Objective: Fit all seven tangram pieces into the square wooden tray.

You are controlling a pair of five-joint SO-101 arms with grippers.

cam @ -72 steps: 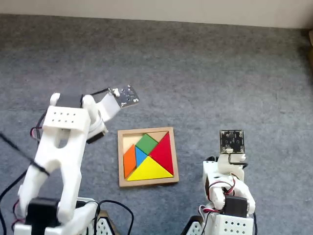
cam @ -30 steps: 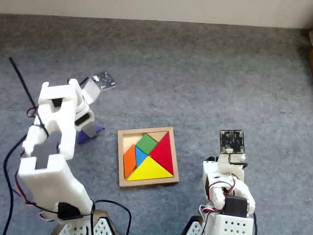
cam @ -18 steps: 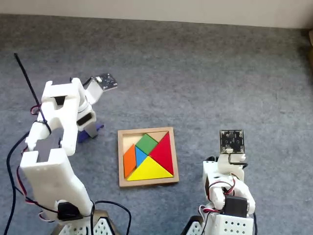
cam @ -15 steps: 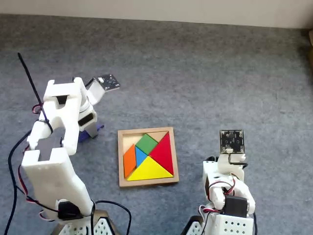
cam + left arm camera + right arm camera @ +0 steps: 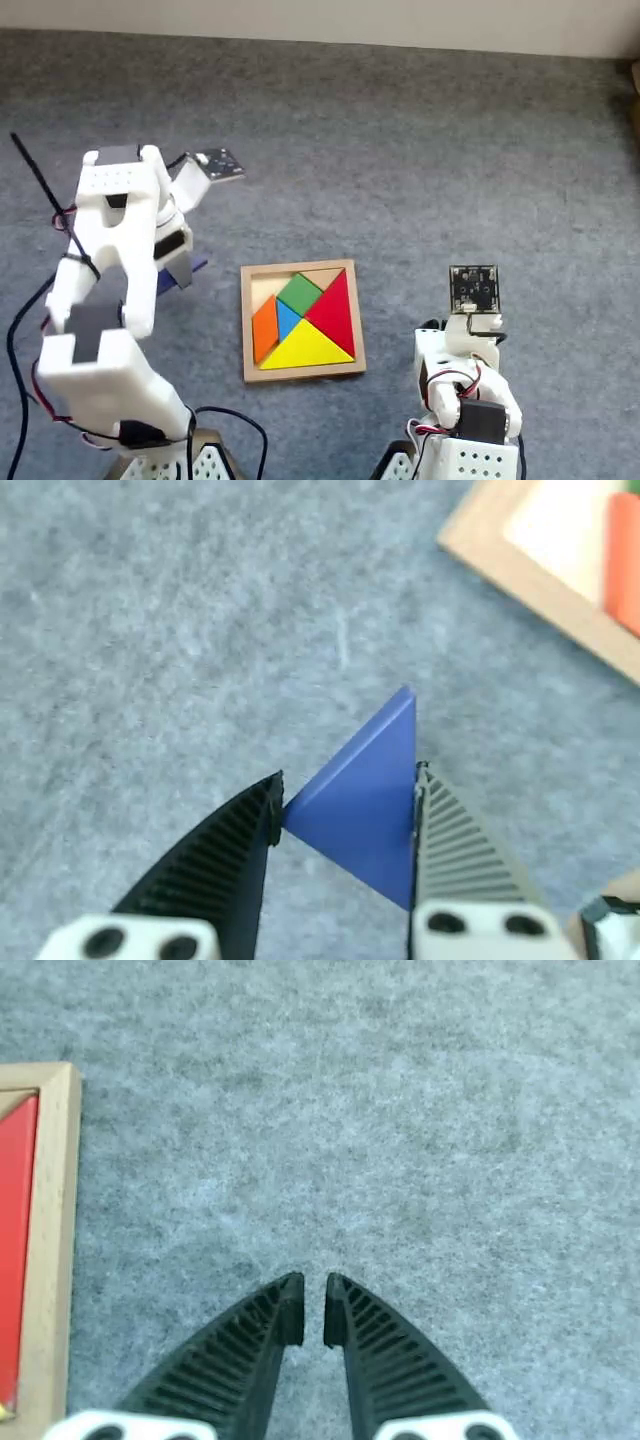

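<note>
Left hand [image 5: 347, 785] clamps the blue triangle [image 5: 375, 825] near the tray [image 5: 246, 325]; right hand [image 5: 306, 1312] pinched together.

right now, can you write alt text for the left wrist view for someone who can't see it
The left gripper grips a blue triangle between its two fingers, with grey carpet beneath. Farther off is a corner of the wooden tray, with part of an orange piece inside it.
</note>
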